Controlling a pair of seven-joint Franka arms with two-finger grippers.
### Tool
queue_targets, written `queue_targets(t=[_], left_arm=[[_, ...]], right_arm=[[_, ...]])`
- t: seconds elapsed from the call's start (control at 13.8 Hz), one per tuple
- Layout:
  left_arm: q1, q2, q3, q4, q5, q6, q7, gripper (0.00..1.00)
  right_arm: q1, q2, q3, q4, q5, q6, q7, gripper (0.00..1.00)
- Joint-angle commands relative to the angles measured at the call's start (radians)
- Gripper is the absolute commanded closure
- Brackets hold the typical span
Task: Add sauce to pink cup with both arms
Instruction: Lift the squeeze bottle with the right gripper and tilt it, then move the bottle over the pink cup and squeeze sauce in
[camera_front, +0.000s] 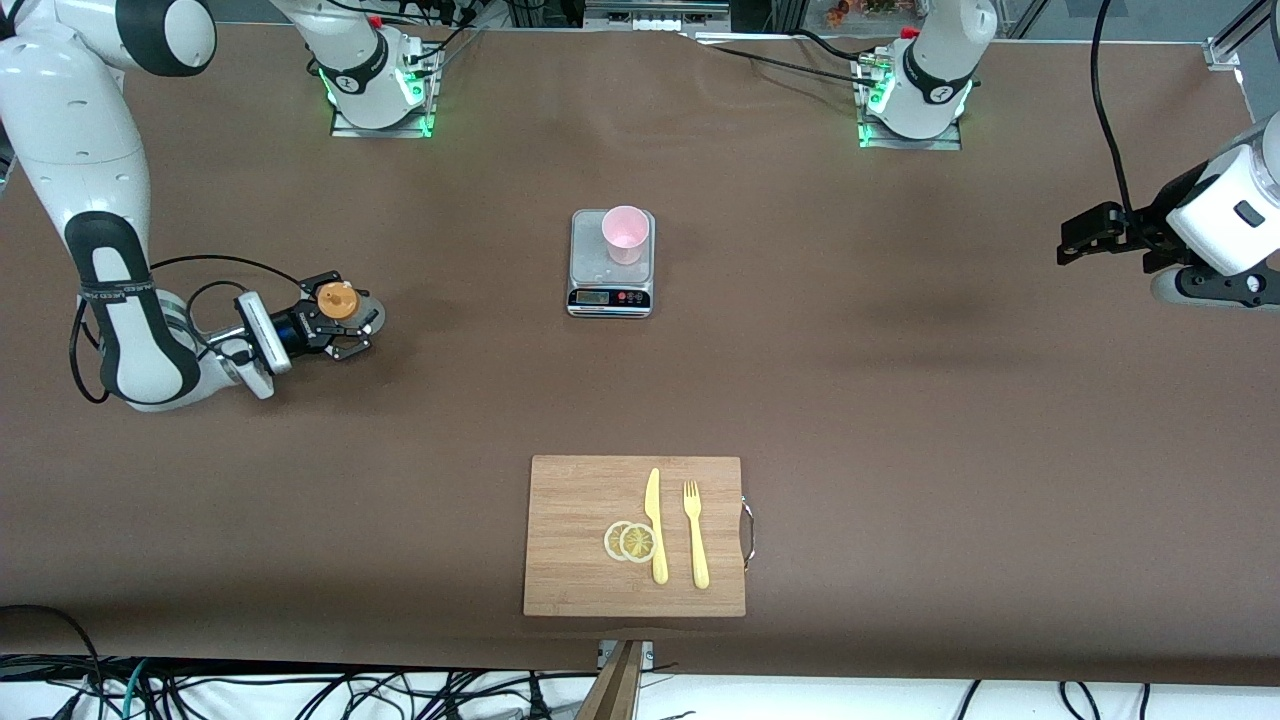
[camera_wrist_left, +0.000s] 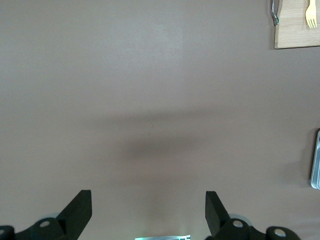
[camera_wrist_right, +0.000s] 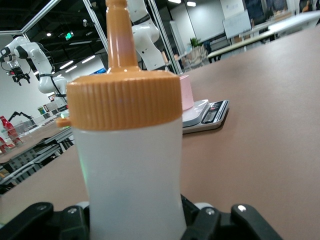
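Observation:
The sauce bottle (camera_front: 336, 300), whitish with an orange nozzle cap, stands upright toward the right arm's end of the table. My right gripper (camera_front: 338, 318) reaches in low and level and is shut on its body. The bottle fills the right wrist view (camera_wrist_right: 130, 165). The pink cup (camera_front: 626, 234) stands on the grey kitchen scale (camera_front: 611, 290) at mid-table; both show past the bottle in the right wrist view, the cup (camera_wrist_right: 186, 92) on the scale (camera_wrist_right: 207, 114). My left gripper (camera_front: 1098, 236) is open and empty above the bare table at the left arm's end; it also shows in the left wrist view (camera_wrist_left: 148, 212).
A wooden cutting board (camera_front: 580, 530) lies nearer the front camera than the scale. It carries a yellow knife (camera_front: 656, 525), a yellow fork (camera_front: 695, 533) and two lemon slices (camera_front: 630, 541). The board's corner (camera_wrist_left: 295, 35) and the scale's edge (camera_wrist_left: 316, 160) show in the left wrist view.

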Motion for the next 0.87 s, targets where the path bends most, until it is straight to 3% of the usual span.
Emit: queue_targets(t=[0.0,0.29,0.8], left_arm=[[-0.004,0.014,0.001,0.034,-0.001,-0.017,0.012,0.00],[-0.002,0.014,0.003,0.034,-0.002,-0.017,0.014,0.00],[-0.007,0.019,0.001,0.037,-0.001,-0.017,0.008,0.00]], right_arm=[[0.068,-0.107,0.005,0.030,-0.085,0.000,0.194,1.00],[0.246,-0.247,0.007,0.053,-0.309,0.098,0.454,1.00],[0.475,-0.291,0.106,0.113,-0.645,0.126,0.820,1.00]])
